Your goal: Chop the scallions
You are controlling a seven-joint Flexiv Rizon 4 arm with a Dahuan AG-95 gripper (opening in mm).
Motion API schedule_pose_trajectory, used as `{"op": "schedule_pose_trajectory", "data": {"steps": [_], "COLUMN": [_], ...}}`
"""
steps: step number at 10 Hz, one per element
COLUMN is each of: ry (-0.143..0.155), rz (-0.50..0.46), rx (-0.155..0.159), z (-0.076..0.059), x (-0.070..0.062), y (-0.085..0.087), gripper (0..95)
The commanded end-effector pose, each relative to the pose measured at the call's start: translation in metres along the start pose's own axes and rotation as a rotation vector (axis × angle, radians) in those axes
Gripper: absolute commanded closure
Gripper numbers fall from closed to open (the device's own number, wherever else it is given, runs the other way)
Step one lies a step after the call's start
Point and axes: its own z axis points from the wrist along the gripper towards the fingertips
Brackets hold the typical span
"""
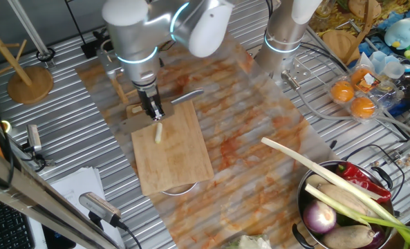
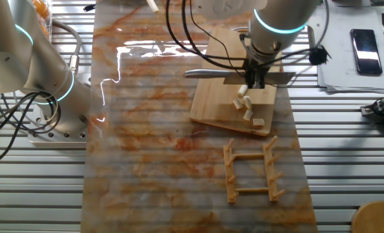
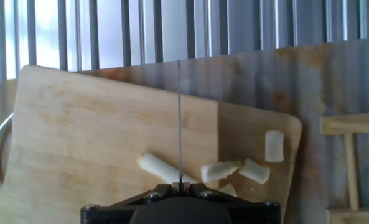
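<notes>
Cutting board (image 3: 97, 137) holds scallions (image 3: 218, 170) (separate chunks in hand view); pincer (image 2: 255, 77) clamps knife (image 2: 211, 74)

Looking like a robotics lab posing as a kitchen: ribbed metal table (image 1: 66, 76), cables (image 2: 23, 116) trailing at nine o'clock, bamboo cutting board (image 1: 180, 155) sitting center, bowl of vegetables (image 1: 308, 197) waiting at four o'clock.
</notes>
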Motion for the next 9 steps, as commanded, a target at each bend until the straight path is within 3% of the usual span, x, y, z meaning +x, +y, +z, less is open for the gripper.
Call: {"op": "schedule_pose_trajectory", "data": {"steps": [1,2,3,5,6,7,8,9], "ry": [-0.012,-0.021,-0.008,0.061,0.08,0.101,0.098,0.074], "rz": [-0.017,-0.012,-0.063,-0.126,-0.156,-0.272,-0.327,-0.437], "rx": [0.017,0.018,0.017,0.015,0.016,0.021,0.025,0.047], "z": [-0.002,0.0,0.001,0.0,-0.002,-0.004,-0.005,-0.005], "x": [0.001,0.001,0.0,0.004,0.007,0.01,0.011,0.011], "y": [0.001,0.004,0.007,0.017,0.019,0.02,0.021,0.021], "gripper": [95.0,95.0,95.0,95.0,95.0,95.0,95.0,95.0]}}
